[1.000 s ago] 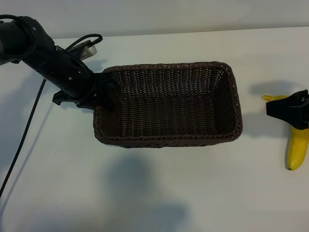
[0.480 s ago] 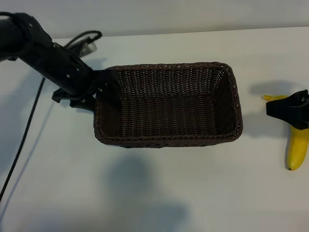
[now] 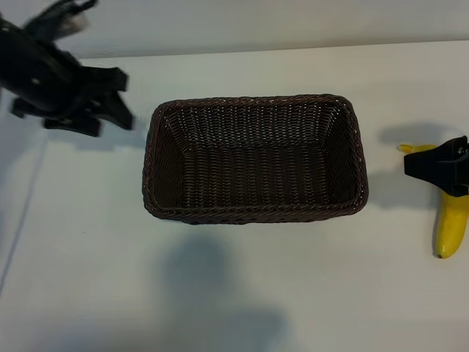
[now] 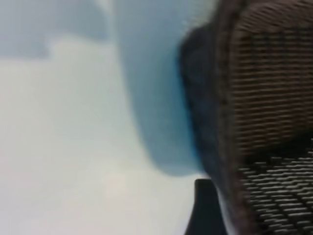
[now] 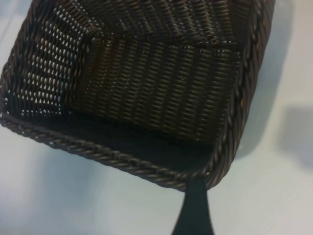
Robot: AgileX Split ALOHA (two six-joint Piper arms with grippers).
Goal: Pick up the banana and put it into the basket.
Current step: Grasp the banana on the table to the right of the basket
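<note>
The dark brown woven basket stands mid-table with nothing inside it. It also fills the right wrist view, basket, and one side of the left wrist view, basket. The yellow banana lies on the table at the far right, well apart from the basket. My right gripper hovers open over the banana's upper end and hides that part. One dark finger shows above bare table. My left gripper is open, off the basket's left end, touching nothing.
The white table runs wide in front of the basket and between basket and banana. A pale wall bounds the far edge. The left arm's dark body fills the upper left corner.
My left gripper let go of the basket's left rim, opened and pulled back up and to the left. The basket, the banana and the right gripper stayed put.
</note>
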